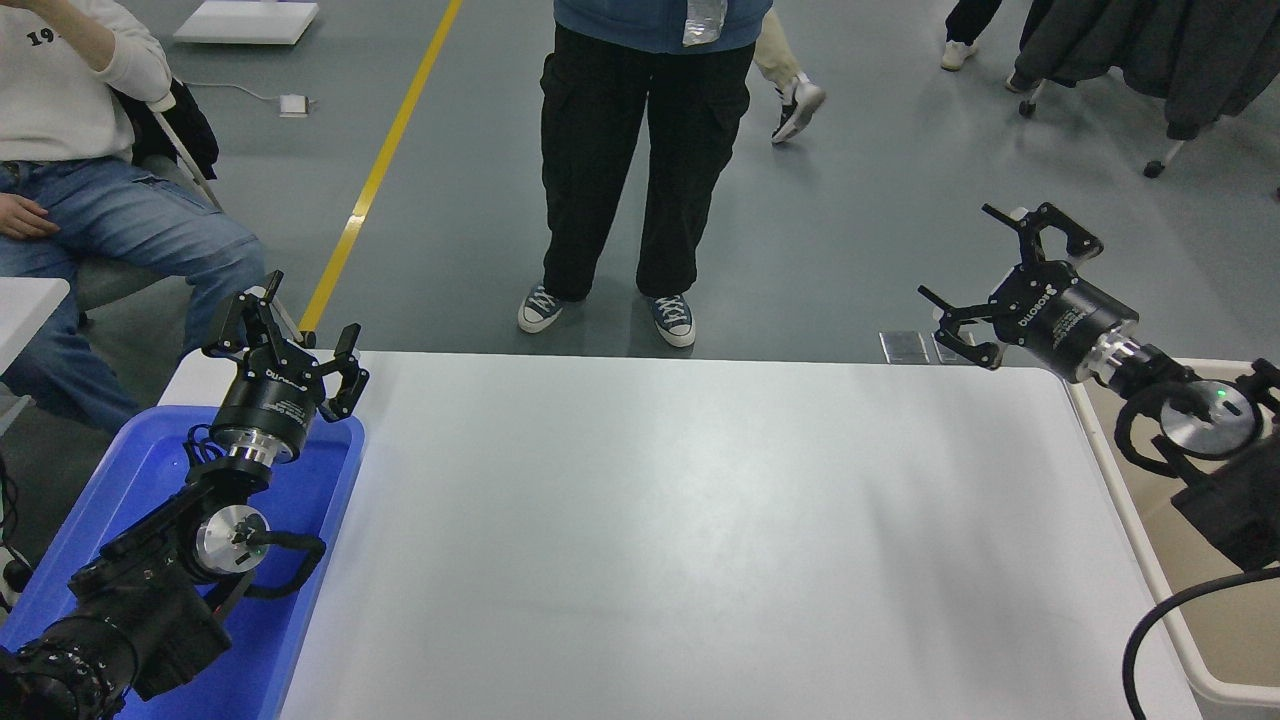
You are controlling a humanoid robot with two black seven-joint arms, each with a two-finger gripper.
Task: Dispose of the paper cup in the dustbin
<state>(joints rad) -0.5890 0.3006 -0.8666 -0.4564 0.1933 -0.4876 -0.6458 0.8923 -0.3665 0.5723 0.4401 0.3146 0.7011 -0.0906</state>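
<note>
Beige bin is seen at the table's right edge. The right gripper is held empty over the far right corner, fingers spread. The left gripper is parked, spread, above the blue tray. The cup is not visible.

Bare white table between blue tray and dustbin.

Bright, even overhead light; sharp focus; soft glare on the white table.
</note>
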